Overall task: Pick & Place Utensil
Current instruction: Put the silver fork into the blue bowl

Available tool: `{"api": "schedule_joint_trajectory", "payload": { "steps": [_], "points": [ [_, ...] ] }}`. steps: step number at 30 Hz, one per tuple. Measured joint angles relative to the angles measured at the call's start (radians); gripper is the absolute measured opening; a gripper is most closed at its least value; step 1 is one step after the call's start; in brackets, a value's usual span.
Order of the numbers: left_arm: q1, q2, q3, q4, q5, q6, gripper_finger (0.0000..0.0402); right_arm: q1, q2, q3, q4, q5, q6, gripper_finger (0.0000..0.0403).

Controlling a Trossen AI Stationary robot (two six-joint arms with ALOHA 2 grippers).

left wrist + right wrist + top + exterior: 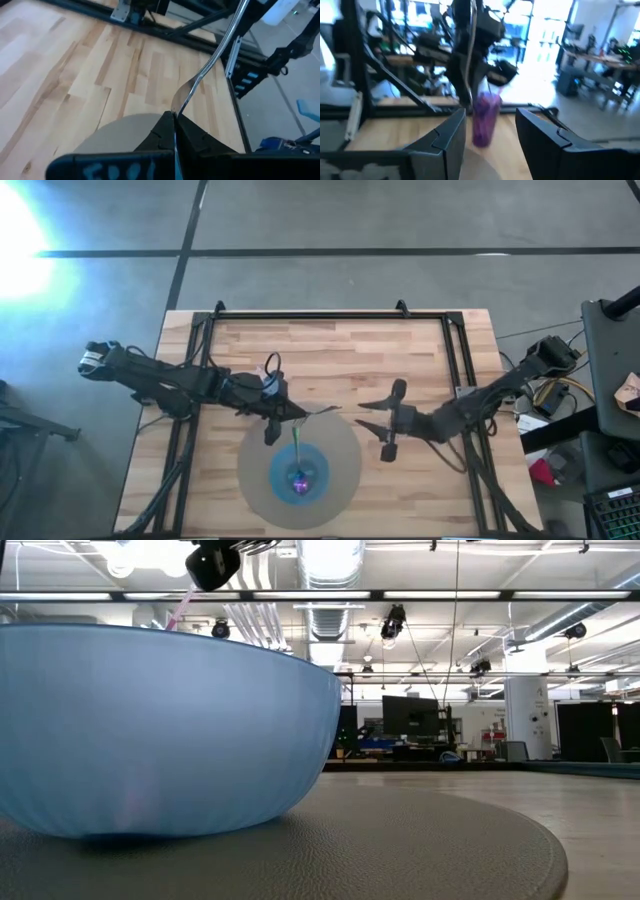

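Note:
A blue bowl (300,476) (150,730) stands on a round grey mat (340,455) near the table's front edge. Just beyond the bowl's far rim, my left gripper (286,412) (174,120) is shut on a metal utensil (210,60), whose free shaft points toward the table's right edge. A thin green-and-purple utensil (298,452) slants from the bowl up toward that gripper; I cannot tell whether they touch. My right gripper (372,413) (491,114) hovers open, right of the metal utensil's tip, fingers apart with nothing between them. My left gripper pinches the metal utensil between its two fingers at its broad end (176,102), the shaft running on along the fingers' line. The fingers come from the table's left, slanting slightly down. The utensil is lifted clear and rises away from the fingertips.
Black frame rails (455,360) run along the table's far and side edges. Bare wood lies between the mat and the far rail. Cables and equipment (560,395) sit off the table's right side.

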Motion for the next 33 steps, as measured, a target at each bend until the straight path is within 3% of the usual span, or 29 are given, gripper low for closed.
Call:
{"api": "schedule_joint_trajectory", "payload": {
  "steps": [6, 15, 22, 33],
  "points": [
    [-0.001, 0.004, -0.052, 0.129, 0.010, 0.003, 0.0000, -0.038, 0.000, -0.012, 0.078, -0.132, -0.037, 0.0173],
    [-0.001, 0.012, -0.113, 0.231, 0.011, 0.016, 0.0000, -0.077, 0.010, -0.013, 0.126, -0.222, -0.039, 0.0173],
    [-0.001, 0.040, -0.129, 0.283, 0.010, 0.016, 0.0000, -0.080, 0.110, -0.008, 0.244, -0.225, -0.120, 0.0174],
    [-0.001, 0.089, -0.129, 0.317, 0.008, 0.010, 0.0000, -0.094, 0.212, 0.109, 0.247, -0.192, -0.158, 0.0179]
  ]
}}
